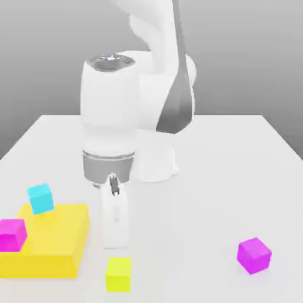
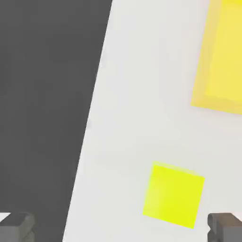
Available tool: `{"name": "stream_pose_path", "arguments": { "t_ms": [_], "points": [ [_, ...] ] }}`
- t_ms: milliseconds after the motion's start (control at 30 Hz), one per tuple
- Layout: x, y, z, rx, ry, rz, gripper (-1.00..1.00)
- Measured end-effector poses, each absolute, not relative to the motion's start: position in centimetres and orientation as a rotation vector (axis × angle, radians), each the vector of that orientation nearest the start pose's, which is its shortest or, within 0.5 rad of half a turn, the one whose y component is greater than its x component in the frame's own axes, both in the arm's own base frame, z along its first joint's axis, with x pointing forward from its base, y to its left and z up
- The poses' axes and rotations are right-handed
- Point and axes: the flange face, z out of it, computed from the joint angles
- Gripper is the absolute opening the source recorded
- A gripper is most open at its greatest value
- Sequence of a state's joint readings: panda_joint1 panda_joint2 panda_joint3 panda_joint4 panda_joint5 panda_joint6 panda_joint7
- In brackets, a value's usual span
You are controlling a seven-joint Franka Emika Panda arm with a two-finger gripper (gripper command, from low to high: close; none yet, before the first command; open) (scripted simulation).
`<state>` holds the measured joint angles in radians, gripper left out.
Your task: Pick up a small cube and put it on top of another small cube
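Note:
The small yellow-green cube lies on the white table near its front edge, in the hand view too. My gripper is open, its two grey fingertips far apart with nothing between them. The white hand hangs just behind the cube in the exterior view, apart from it. A cyan cube and a magenta cube rest on the large flat yellow block at the exterior view's left. Another magenta cube sits on the table at the exterior view's right.
The yellow block lies close beside the yellow-green cube. The table's edge runs near the cube, with dark floor beyond it. The arm's white base stands behind the hand.

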<state>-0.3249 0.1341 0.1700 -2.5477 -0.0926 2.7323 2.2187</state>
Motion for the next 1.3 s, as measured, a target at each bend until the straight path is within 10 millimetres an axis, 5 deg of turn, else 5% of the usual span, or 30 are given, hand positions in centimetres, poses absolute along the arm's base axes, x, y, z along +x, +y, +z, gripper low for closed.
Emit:
{"name": "stream_pose_path", "arguments": {
  "t_ms": [233, 267, 467, 700, 967, 1200, 1300],
  "points": [
    [44.6, -6.6, 13.9, -1.138, 2.927, 0.001, 0.0],
    [44.5, -6.6, 13.1, -1.138, 2.928, 0.001, -1.0],
    [44.5, -6.6, 12.7, -1.137, 2.926, -0.001, -1.0],
    [44.6, -7.3, 19.1, -1.144, 2.925, -0.003, -1.0],
    [44.4, -18.0, 24.8, -1.258, 2.888, -0.015, -1.0],
    [41.1, -28.1, 30.2, -1.337, 2.844, -0.004, -1.0],
    [40.8, -29.2, 28.3, -1.376, 2.822, -0.001, -1.0]
  ]
}}
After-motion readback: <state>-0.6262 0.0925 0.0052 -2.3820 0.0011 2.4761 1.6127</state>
